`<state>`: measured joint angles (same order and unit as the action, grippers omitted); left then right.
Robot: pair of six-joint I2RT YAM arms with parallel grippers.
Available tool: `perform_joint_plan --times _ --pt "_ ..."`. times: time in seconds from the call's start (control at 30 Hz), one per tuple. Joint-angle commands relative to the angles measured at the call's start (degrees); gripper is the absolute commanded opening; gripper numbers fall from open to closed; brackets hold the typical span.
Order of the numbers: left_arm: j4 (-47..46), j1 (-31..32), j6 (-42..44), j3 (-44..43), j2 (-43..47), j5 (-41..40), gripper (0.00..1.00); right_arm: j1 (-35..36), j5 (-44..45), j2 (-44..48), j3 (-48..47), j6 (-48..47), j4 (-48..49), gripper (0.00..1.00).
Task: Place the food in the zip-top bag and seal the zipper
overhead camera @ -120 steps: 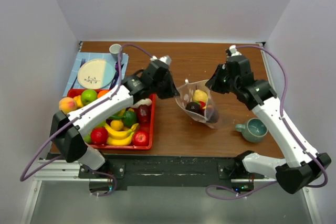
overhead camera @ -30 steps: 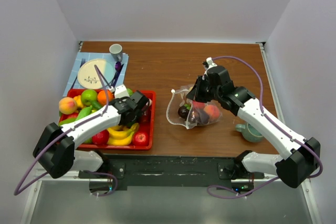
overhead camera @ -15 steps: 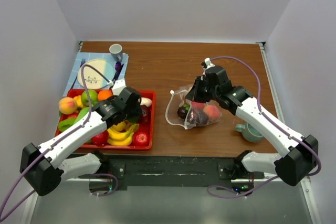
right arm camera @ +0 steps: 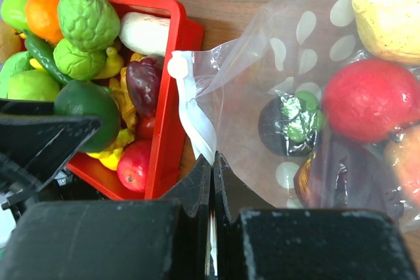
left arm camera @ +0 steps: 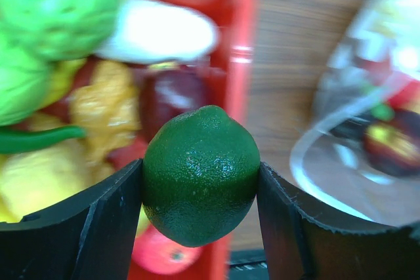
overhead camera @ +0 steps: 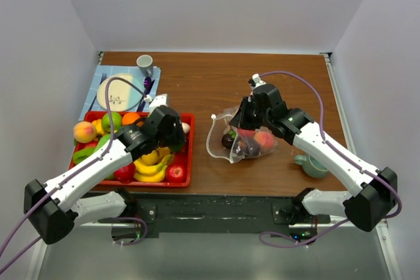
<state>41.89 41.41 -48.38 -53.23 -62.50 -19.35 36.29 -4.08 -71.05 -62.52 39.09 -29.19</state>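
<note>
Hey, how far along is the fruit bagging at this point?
Done: a red fruit and a yellow fruit lie inside the clear polka-dot plastic bag. In hand: the left gripper holds a dark green lime over the red plastic tray; the right gripper pinches the bag's edge. Left: bag the lime and the tray's other food, then seal the pale zipper strip, now open.

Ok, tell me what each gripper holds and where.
Left gripper: a green lime, pinched across its middle. Right gripper: the zip-top bag, clamped at its mouth edge.
</note>
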Motion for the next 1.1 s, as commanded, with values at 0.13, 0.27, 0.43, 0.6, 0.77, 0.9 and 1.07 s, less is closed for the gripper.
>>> perform_joint_plan --times 0.13,0.27,0.43,0.6,0.77,0.9,1.07 --pt "-7.87 3.24 1.54 -4.51 -0.34 11.86 0.10 0.80 1.79 0.12 -3.40 1.07 0.19 0.00" --pt "-12.53 5.52 0.13 -3.28 -1.39 15.74 0.10 1.15 1.88 0.12 -4.01 1.42 0.01 0.00" --pt "-20.96 7.02 -1.27 -4.33 -5.78 21.63 0.10 3.43 3.54 0.56 -5.68 1.95 -1.13 0.00" --pt "-27.91 7.54 -2.86 -7.49 -12.02 24.28 0.10 4.22 3.99 2.66 -7.17 2.66 -3.41 0.00" --pt "-30.28 8.42 -3.91 -12.33 -19.58 24.10 0.40 4.22 10.14 6.35 -9.19 3.27 -8.06 0.00" --pt "-30.11 9.30 -2.95 -14.79 -21.35 23.66 0.80 4.14 11.46 7.24 -10.43 3.19 -10.01 0.00" --pt "-29.85 9.57 -1.02 -14.79 -20.30 23.92 0.96 4.14 11.55 6.63 -10.43 3.18 -9.92 0.00"
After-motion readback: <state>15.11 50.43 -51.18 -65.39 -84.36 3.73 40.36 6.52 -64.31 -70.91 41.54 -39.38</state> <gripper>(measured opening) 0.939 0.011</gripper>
